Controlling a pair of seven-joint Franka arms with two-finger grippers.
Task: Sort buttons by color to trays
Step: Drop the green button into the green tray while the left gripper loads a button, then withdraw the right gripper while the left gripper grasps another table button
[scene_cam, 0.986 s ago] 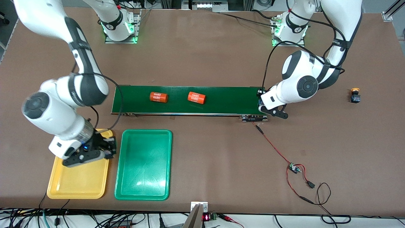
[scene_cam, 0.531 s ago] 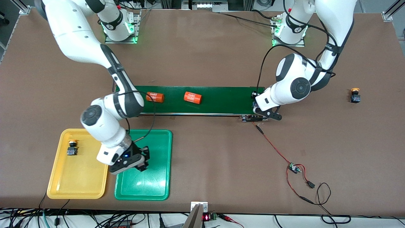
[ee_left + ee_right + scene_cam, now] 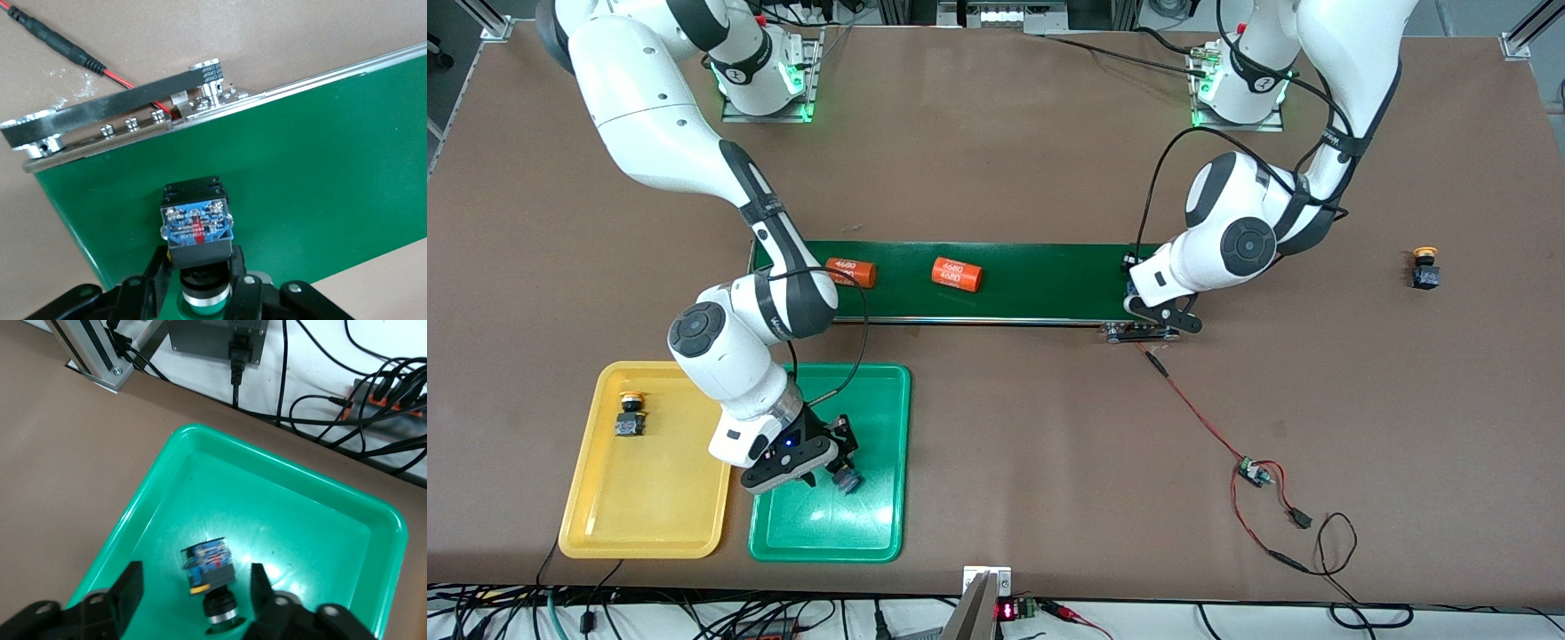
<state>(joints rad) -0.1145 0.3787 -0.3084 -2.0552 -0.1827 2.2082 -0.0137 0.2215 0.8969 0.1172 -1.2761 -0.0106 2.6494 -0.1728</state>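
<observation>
Front view places the right gripper (image 3: 818, 467), fingers spread, over the green tray (image 3: 871, 533) where a button (image 3: 847, 481) lies loose, then the yellow tray (image 3: 649, 524) holding a button (image 3: 630, 416), then the left gripper (image 3: 203, 293) pinching a button (image 3: 197, 223) over the conveyor belt (image 3: 1040, 280).

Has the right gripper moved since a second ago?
Yes. The right gripper went from over the yellow tray to over the green tray, toward the left arm's end.
</observation>
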